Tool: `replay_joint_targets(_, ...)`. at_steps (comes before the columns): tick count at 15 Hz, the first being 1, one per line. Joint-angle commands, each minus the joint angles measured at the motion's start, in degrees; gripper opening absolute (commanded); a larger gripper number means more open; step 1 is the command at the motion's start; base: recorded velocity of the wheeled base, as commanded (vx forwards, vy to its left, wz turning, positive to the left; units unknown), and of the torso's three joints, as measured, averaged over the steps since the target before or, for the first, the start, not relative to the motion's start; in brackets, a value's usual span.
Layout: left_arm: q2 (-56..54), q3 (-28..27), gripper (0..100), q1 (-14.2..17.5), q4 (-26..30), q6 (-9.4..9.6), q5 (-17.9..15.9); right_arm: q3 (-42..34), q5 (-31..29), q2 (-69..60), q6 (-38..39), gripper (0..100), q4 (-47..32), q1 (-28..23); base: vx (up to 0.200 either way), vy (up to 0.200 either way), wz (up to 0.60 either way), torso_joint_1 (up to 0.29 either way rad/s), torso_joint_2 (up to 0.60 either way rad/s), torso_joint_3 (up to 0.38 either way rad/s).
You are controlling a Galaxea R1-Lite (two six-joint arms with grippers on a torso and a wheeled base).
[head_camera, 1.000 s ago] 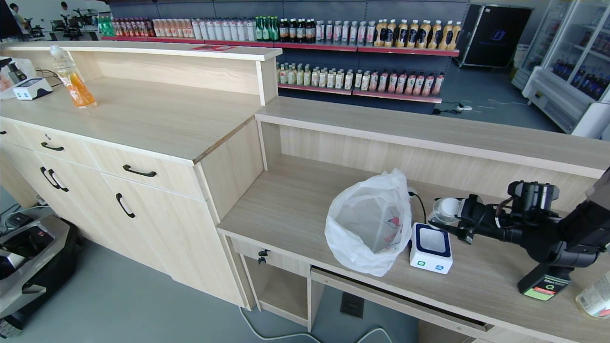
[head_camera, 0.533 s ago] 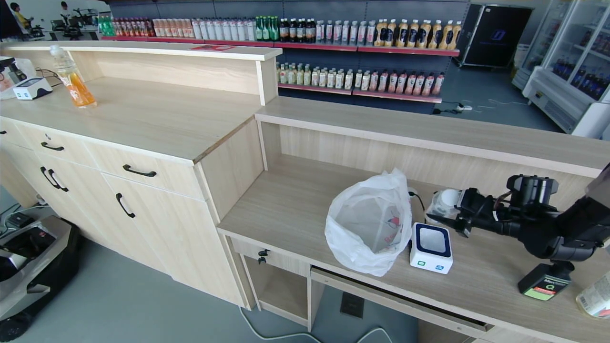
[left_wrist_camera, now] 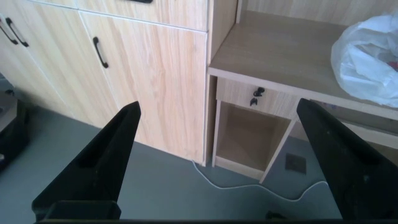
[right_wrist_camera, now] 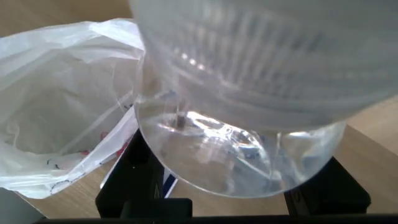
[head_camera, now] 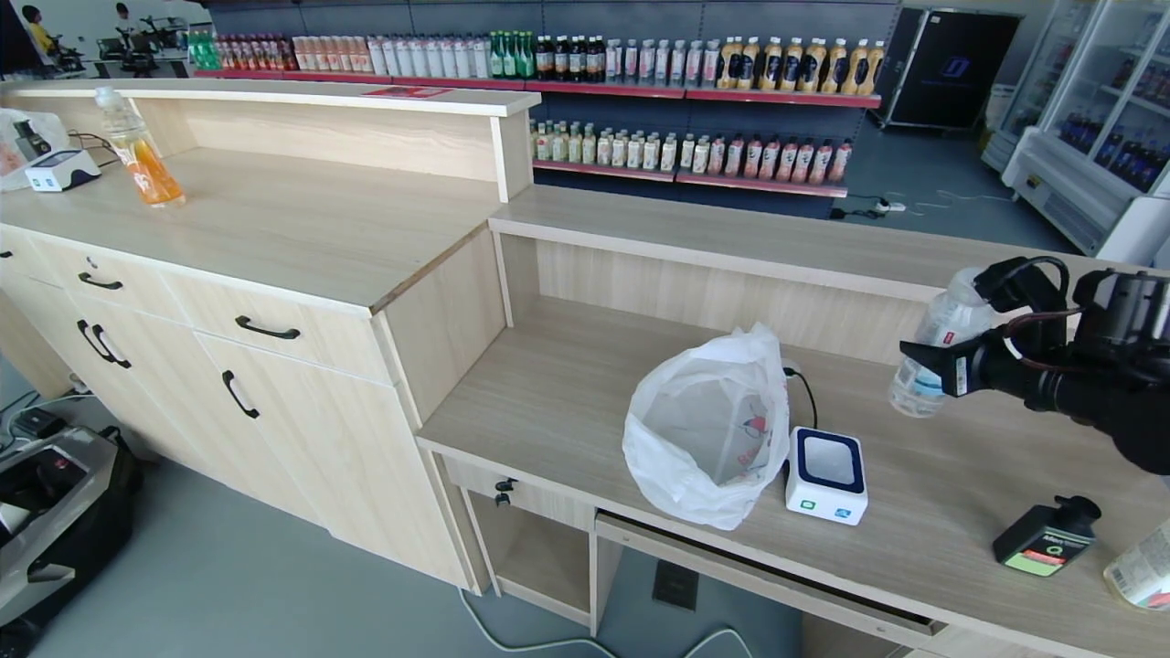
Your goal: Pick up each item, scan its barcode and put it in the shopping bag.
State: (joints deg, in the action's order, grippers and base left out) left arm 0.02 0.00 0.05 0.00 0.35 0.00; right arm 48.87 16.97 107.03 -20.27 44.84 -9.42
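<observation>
1. My left hand (left_wrist_camera: 219, 109) is held high above the floor, in front of the cabinet doors. Its two fingers are spread wide, with nothing between them.
2. At the front edge of the counter (head_camera: 567, 402), on the right, a small black bottle (head_camera: 1045, 539) stands upright. Near it, at the border of the head view, is another bottle (head_camera: 1139, 572), which I see only in part.
3. The white scanner (head_camera: 826, 475) stands just beside the shopping bag (head_camera: 708, 429), on its right. The bag's mouth is open upward.
4. Behind the scanner and more to the right, my right hand (head_camera: 955, 343) pinches a clear bottle (head_camera: 928, 370). It holds the bottle above the counter, a little tilted, cap upward.
5. Far to the left, on the higher part of the counter, an orange bottle (head_camera: 139, 151) stands upright.
</observation>
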Motion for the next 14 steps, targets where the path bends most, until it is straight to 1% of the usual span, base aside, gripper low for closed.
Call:
replay_joint_targets(1, -0.02, 0.00, 100, 0.04, 0.00, 0.00, 0.00, -6.07, -1.41, -6.93, -1.26, 0, 0.34, -0.42, 0.000, 0.000, 0.00, 0.000, 0.00, 0.000)
replay_joint_targets(2, -0.02, 0.00, 100, 0.04, 0.00, 0.00, 0.00, -8.09, -5.10, -8.42, -2.14, 0, -0.10, -0.42, 0.000, 0.000, 0.00, 0.000, 0.00, 0.000)
replay_joint_targets(4, -0.02, 0.00, 100, 0.04, 0.00, 0.00, 0.00, -8.53, -13.45, -8.86, -6.36, 0, 0.16, -0.33, 0.000, 0.000, 0.00, 0.000, 0.00, 0.000)
replay_joint_targets(6, -0.02, 0.00, 100, 0.04, 0.00, 0.00, 0.00, -8.97, -14.24, -9.56, -8.29, 0, 2.54, -0.42, 0.000, 0.000, 0.00, 0.000, 0.00, 0.000)
replay_joint_targets(8, -0.02, 0.00, 100, 0.04, 0.00, 0.00, 0.00, -9.32, -14.24, -9.83, -8.29, 0, 4.38, -0.60, 0.000, 0.000, 0.00, 0.000, 0.00, 0.000)
replay_joint_targets(10, -0.02, 0.00, 100, 0.04, 0.00, 0.00, 0.00, -9.32, -16.18, -8.86, -8.47, 0, 7.11, 0.28, 0.000, 0.000, 0.60, -0.005, 0.00, 0.000)
replay_joint_targets(14, -0.02, 0.00, 100, 0.04, 0.00, 0.00, 0.00, -7.74, -17.15, -3.94, -8.47, 0, 11.50, 2.04, 0.000, 0.000, 0.60, 0.000, 0.00, 0.002)
